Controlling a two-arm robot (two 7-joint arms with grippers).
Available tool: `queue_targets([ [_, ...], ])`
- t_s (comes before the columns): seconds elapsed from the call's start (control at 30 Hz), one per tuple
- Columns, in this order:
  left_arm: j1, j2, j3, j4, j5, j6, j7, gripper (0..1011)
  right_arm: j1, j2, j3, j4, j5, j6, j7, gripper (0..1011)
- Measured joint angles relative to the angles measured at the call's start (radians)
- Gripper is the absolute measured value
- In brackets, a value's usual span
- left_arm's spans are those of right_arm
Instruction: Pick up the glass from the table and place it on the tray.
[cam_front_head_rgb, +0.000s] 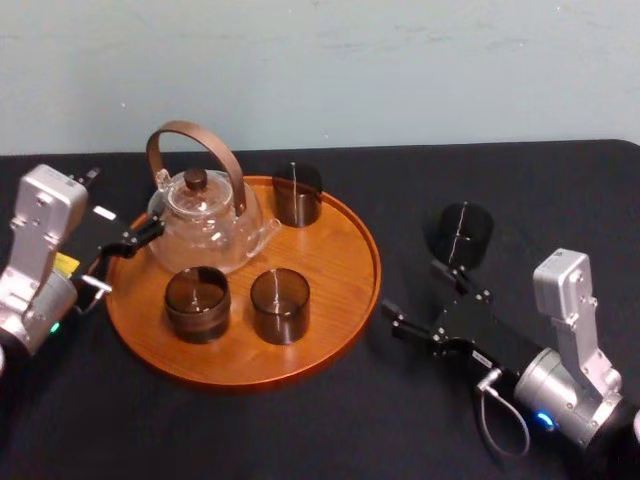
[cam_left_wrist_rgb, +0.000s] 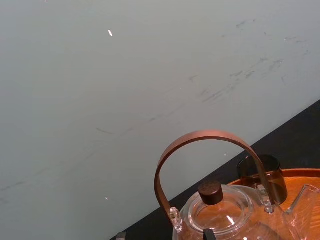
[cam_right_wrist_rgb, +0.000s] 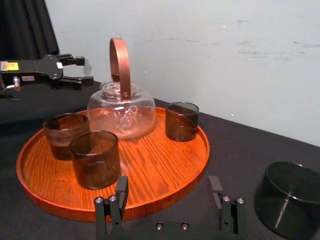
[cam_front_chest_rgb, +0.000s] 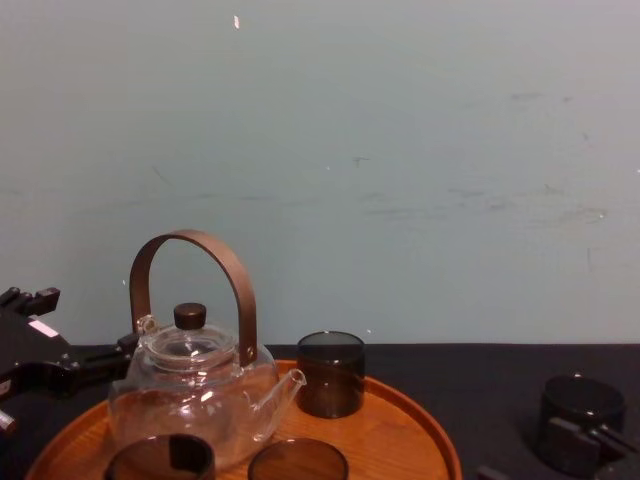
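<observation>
A dark smoked glass (cam_front_head_rgb: 465, 233) stands on the black table (cam_front_head_rgb: 480, 180), to the right of the round wooden tray (cam_front_head_rgb: 352, 298). In the right wrist view the glass (cam_right_wrist_rgb: 290, 200) sits off to one side of the tray (cam_right_wrist_rgb: 165, 165). My right gripper (cam_front_head_rgb: 415, 290) hovers low between tray and glass, open, with nothing between its fingers (cam_right_wrist_rgb: 112, 210). The glass is just behind it and untouched. At the tray's left edge my left gripper (cam_front_head_rgb: 125, 262) is open beside the teapot.
The tray carries a clear glass teapot (cam_front_head_rgb: 205, 215) with a brown arched handle and three dark glasses: one at the back (cam_front_head_rgb: 297, 193) and two at the front (cam_front_head_rgb: 197, 302) (cam_front_head_rgb: 280, 305). A pale wall rises behind the table.
</observation>
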Motion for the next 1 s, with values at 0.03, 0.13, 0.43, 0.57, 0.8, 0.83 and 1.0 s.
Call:
queue_targets([
  [0.03, 0.0, 0.0, 0.0, 0.0, 0.0, 0.0, 0.0, 1002, -0.001, 0.0, 0.002, 0.001, 0.0, -0.001, 0.0, 1002],
  [0.13, 0.0, 0.0, 0.0, 0.0, 0.0, 0.0, 0.0, 1001, -0.004, 0.0, 0.007, 0.004, 0.0, -0.002, -0.002, 1002],
  [0.43, 0.0, 0.0, 0.0, 0.0, 0.0, 0.0, 0.0, 1001, -0.005, -0.008, 0.018, 0.02, -0.003, -0.001, -0.011, 1002],
  [0.57, 0.0, 0.0, 0.0, 0.0, 0.0, 0.0, 0.0, 1001, 0.0, -0.012, 0.028, 0.03, -0.007, 0.001, -0.021, 1002],
  [0.8, 0.0, 0.0, 0.0, 0.0, 0.0, 0.0, 0.0, 1001, 0.019, -0.021, 0.058, 0.06, -0.014, 0.02, -0.053, 1002],
  [0.83, 0.0, 0.0, 0.0, 0.0, 0.0, 0.0, 0.0, 1001, 0.025, -0.023, 0.066, 0.068, -0.014, 0.026, -0.06, 1002],
  [1.0, 0.0, 0.0, 0.0, 0.0, 0.0, 0.0, 0.0, 1001, 0.042, -0.027, 0.089, 0.089, -0.02, 0.043, -0.081, 1002],
])
